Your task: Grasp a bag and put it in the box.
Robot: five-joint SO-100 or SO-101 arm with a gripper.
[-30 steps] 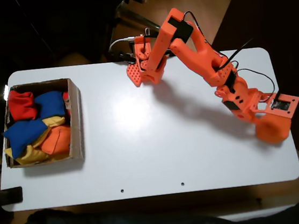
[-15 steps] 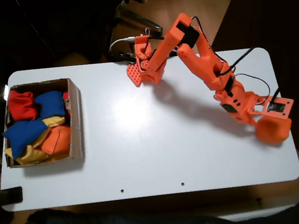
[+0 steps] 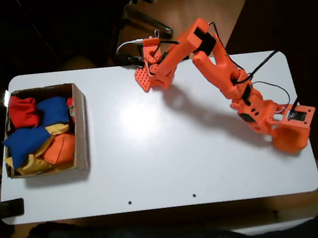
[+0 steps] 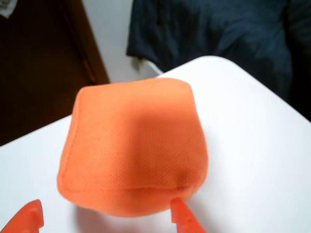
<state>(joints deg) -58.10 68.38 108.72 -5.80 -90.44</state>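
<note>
So the gripper [image 4: 104,219] is spread wide, both orange plastic fingertips [image 4: 182,218] poking up at the bottom of the wrist view, one on each side of the near edge of the orange bean bag [image 4: 133,145]. Nothing is pinched yet, and I can't tell if the right tip is touching the fabric.

The bag looks soft and plump, with a fine woven texture and a stitched seam along the near edge, squarish with rounded corners. My guess is it's light, squishy and not slippery, so it'll sag and shift when squeezed. Best bet is probably pinching across the fat middle, not a corner.

It sits near the white table's [image 3: 151,154] right corner in the fixed view. The cardboard box [image 3: 81,128] is well apart at the left end, already stuffed with red, blue, yellow and orange bags.
</note>
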